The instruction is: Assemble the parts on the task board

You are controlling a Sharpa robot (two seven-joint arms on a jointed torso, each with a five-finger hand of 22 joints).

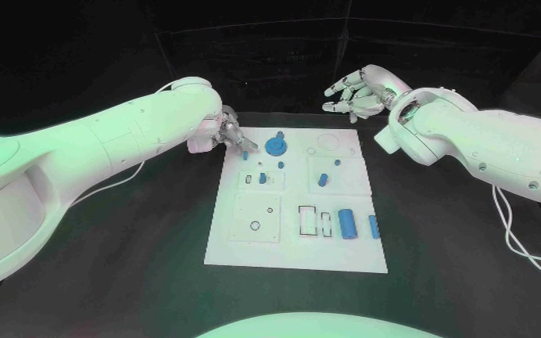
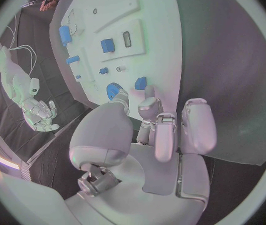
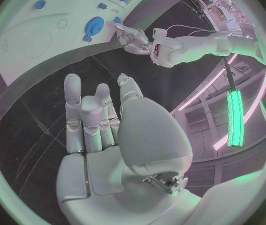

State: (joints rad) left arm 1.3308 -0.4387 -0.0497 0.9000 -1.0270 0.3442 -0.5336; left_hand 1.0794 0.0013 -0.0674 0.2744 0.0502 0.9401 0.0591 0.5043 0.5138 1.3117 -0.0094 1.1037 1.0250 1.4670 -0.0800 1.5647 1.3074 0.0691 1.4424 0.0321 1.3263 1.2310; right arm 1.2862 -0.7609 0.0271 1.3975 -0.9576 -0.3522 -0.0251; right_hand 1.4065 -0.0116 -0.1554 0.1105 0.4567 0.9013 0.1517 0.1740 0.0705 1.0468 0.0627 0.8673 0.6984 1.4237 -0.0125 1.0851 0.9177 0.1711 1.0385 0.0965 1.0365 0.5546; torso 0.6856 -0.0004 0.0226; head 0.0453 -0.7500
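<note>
The white task board (image 1: 250, 244) lies in the middle of the black table. My left hand (image 1: 231, 136) is low over its far left corner, thumb and a finger close to a small blue part (image 1: 245, 152) that stands at the board's surface; in the left wrist view this small blue part (image 2: 141, 82) sits just past the fingertips (image 2: 149, 92). A round blue part (image 1: 277, 147) sits just right of it. My right hand (image 1: 359, 95) hovers beyond the board's far right corner, fingers spread and holding nothing.
Other blue parts sit on the board: two small ones (image 1: 263, 177) (image 1: 323, 179) mid-board, a cylinder (image 1: 347, 223) and a narrow bar (image 1: 373, 226) near the right. A cable (image 1: 507, 221) hangs by the right arm.
</note>
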